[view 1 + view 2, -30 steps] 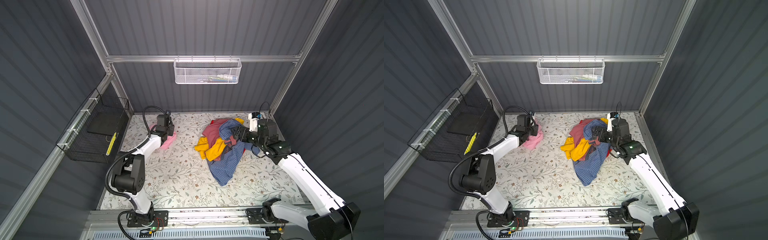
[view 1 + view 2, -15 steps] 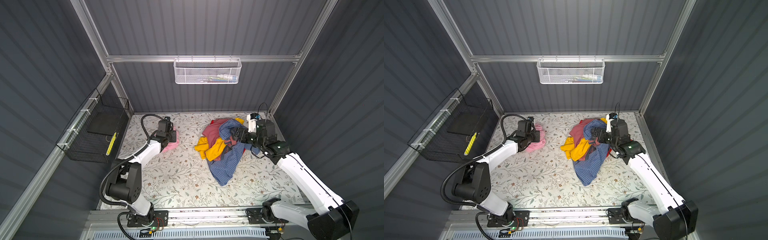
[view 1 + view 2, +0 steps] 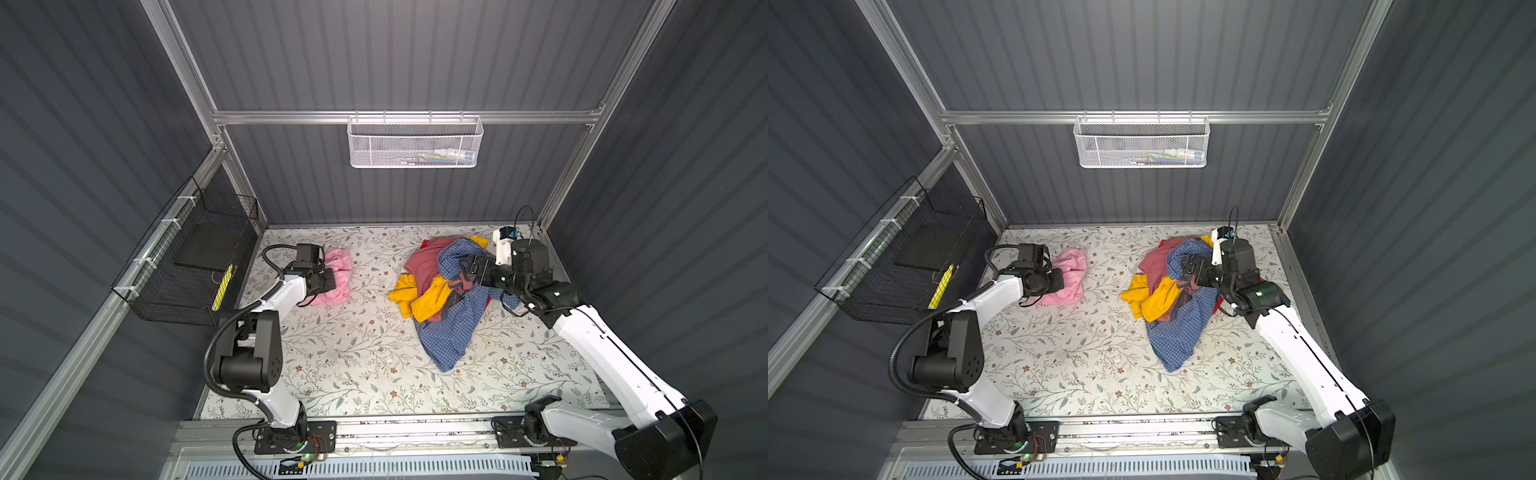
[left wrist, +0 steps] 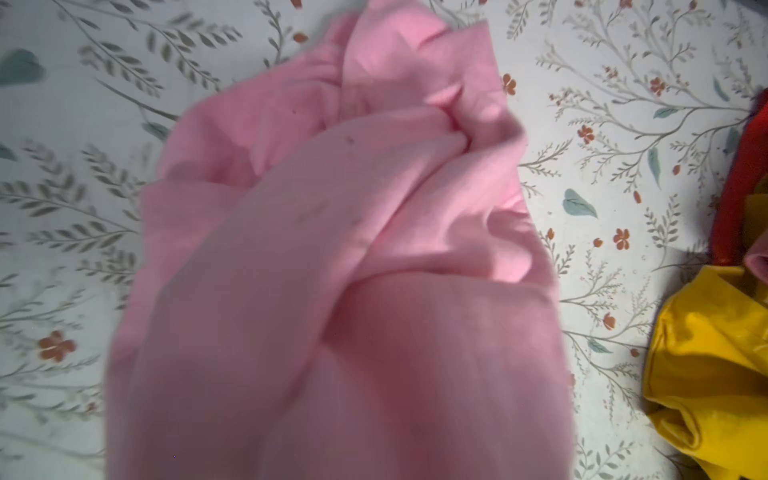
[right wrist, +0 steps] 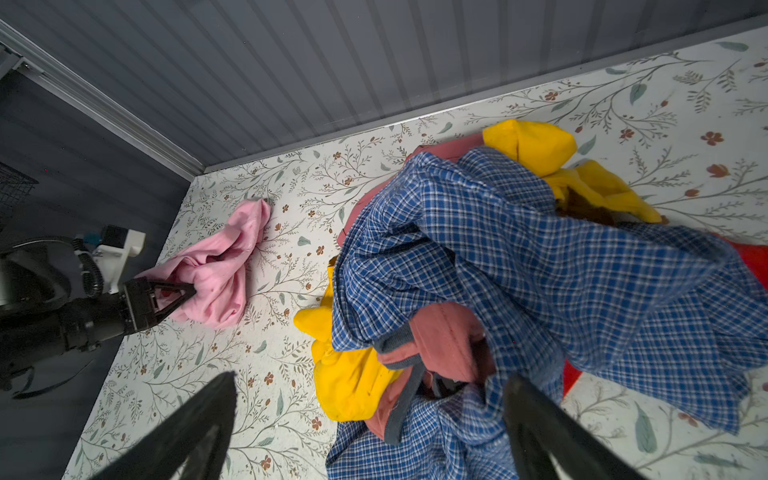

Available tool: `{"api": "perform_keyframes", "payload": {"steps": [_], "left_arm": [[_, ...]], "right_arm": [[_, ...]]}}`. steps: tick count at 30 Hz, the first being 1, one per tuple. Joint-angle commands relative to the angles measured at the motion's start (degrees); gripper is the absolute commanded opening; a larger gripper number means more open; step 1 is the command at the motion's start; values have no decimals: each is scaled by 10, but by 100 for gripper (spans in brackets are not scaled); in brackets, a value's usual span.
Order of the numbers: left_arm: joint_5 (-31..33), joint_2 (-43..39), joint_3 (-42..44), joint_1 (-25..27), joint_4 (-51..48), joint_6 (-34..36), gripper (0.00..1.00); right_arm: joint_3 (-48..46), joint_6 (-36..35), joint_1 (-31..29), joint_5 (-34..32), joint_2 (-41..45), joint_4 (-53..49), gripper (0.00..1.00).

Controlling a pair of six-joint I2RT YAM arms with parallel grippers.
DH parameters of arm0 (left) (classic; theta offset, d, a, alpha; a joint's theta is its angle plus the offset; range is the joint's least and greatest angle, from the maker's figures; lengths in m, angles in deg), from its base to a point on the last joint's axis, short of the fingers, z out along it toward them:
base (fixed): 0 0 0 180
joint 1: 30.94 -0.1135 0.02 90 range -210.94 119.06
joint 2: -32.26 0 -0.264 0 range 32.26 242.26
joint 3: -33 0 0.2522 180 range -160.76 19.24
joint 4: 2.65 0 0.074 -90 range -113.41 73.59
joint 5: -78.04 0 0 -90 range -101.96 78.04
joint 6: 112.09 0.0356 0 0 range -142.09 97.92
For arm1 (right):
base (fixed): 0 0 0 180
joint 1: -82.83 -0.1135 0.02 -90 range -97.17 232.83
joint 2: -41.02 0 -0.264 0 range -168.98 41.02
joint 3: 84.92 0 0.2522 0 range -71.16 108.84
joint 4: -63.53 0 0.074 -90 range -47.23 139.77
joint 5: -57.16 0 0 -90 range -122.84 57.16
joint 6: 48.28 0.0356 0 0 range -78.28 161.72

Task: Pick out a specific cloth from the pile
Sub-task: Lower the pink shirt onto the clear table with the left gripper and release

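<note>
finding: the cloth (image 3: 340,277), light pink, lies on the floral table cover (image 3: 353,357) at the left side, well apart from the pile (image 3: 446,299). bare cover shows between the two in both top views. separation from the heap is judged complete.

left gripper (image 5: 189,289): closed on a fold of the cloth, plain in the right wrist view. the left wrist view shows bunched pink fabric with its far end resting on the cover. whether the gripped part is clear of the surface cannot be told.

right gripper (image 5: 372,378): spread wide with nothing between the jaws, poised high over the pile beside the blue checked shirt (image 5: 540,257). contact with the fabric cannot be confirmed.

pile: the checked shirt drapes over a dusty rose garment (image 5: 449,340) and a yellow garment (image 5: 349,386), with a bright red edge (image 5: 750,259) at one side. none of these touches the pink cloth.

outstanding, by judgement: set-down and release of the cloth where it lies, then withdrawal of the arms. little else appears left.
</note>
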Motion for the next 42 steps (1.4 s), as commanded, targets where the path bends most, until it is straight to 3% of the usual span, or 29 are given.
{"api": "perform_keyframes", "payload": {"steps": [1,2,4,6,9,13,14,23,25,29,32,42], "left_arm": [[-47,64,-13,0,-65,11,0],[-51,75,-15,0,-68,10,1],[-46,85,-17,0,-72,11,12],[-44,70,-12,0,-69,16,39],[-24,33,-11,0,-71,19,68],[-5,-13,-29,1,-95,27,79],[0,-24,-34,1,-102,29,88],[51,-64,-97,3,-184,68,94],[74,-58,-103,3,-185,87,100],[107,0,-134,3,-197,126,100],[90,58,-177,6,-211,131,100],[108,230,-239,69,-242,133,100]], "right_arm": [[-1,-1,-2,6,-11,-1,99],[0,-1,-2,5,-12,-1,99],[1,-4,-2,4,-13,-19,99],[3,-8,-2,0,-14,-25,99],[4,-16,-2,-9,-11,-30,99],[10,-27,-2,-18,-11,-36,99],[12,-30,-2,-20,-11,-38,99],[24,-48,-1,-41,-8,-56,99],[26,-51,-1,-42,-10,-59,99],[32,-53,-1,-39,-18,-64,99],[41,-53,-1,-36,-25,-74,99],[49,-56,0,-45,-29,-95,99]]}}
